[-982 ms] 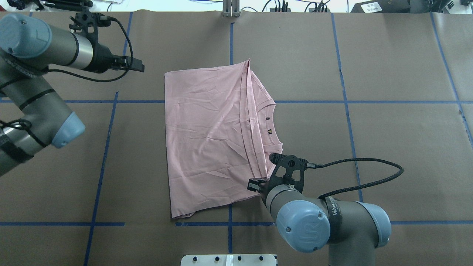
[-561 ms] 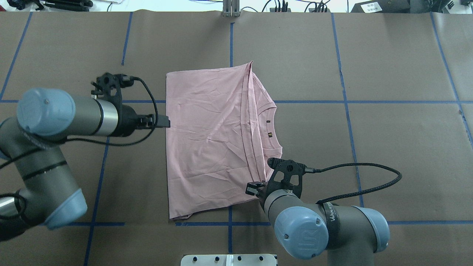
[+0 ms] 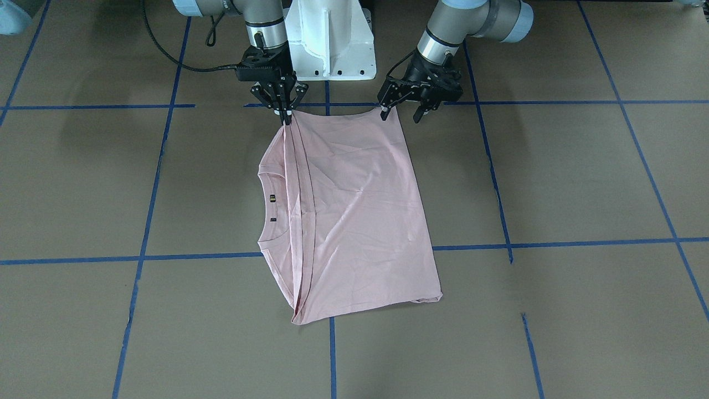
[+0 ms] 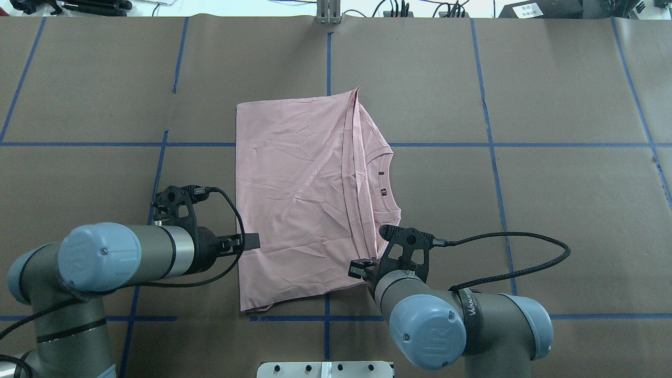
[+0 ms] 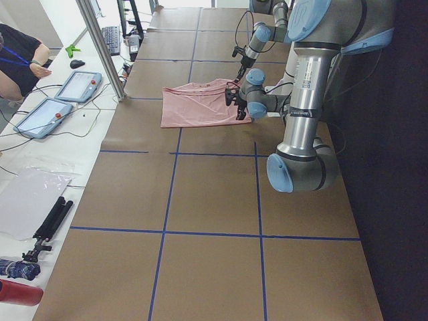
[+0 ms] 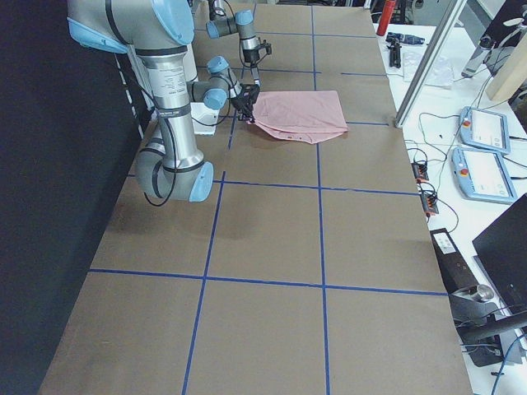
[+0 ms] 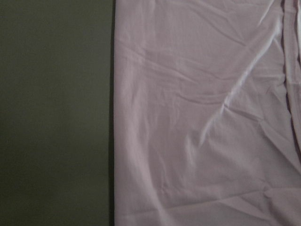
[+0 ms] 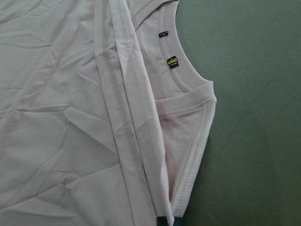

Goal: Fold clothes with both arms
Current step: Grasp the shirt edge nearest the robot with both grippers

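Pink shirt (image 4: 294, 199) folded once, one near corner pinched, the other not yet grabbed.

The shirt lies flat in the middle of the brown table (image 4: 525, 210). Its bottom hem (image 4: 350, 173) lies up close to the collar (image 4: 391, 178), so I think the first fold is done and more folds are left to make it small. The right gripper (image 3: 284, 113) has its fingers pressed together on the shirt's near corner, on the collar side, where the hem ends. The left gripper (image 3: 401, 113) has its fingers spread wide at the other near corner. One finger (image 3: 383, 113) is at the shirt's edge and the other is out over bare table. It holds nothing. I think it has to close on that corner next, so both arms can lift the near edge together.
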Controlling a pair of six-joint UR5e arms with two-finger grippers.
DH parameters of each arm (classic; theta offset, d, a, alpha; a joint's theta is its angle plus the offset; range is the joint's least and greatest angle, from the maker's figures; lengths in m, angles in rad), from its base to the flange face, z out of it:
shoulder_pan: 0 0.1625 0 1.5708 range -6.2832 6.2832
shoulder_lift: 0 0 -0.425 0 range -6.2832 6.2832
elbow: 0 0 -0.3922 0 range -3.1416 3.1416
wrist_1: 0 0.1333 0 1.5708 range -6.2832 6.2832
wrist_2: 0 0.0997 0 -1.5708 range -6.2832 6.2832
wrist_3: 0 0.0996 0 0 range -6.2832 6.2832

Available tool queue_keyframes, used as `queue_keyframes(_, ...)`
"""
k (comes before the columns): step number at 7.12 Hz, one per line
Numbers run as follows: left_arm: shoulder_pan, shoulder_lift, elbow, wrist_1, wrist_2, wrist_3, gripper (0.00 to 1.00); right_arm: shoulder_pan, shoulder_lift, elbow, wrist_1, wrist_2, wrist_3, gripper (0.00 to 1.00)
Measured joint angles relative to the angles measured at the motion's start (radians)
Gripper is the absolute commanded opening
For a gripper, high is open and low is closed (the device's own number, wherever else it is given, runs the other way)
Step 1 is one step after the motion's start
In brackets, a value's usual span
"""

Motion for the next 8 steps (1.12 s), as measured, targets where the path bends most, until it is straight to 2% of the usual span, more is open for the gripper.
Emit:
queue_keyframes(2,0.066,0.005,0.007,0.031,0.023,-0.045,0.43,0.001,0.0,0.0,0.0,0.0,0.0,0.0)
queue_keyframes(6,0.106,0.004,0.027,0.041,0.025,-0.051,0.44,0.001,0.0,0.0,0.0,0.001,0.0,0.0)
queue_keyframes(7,0.113,0.002,0.03,0.042,0.024,-0.051,0.23,0.001,0.0,0.0,0.0,0.001,0.0,0.0)
queue_keyframes(8,0.116,-0.002,0.031,0.042,0.024,-0.052,0.08,0.001,0.0,0.001,0.0,0.001,0.0,0.0)
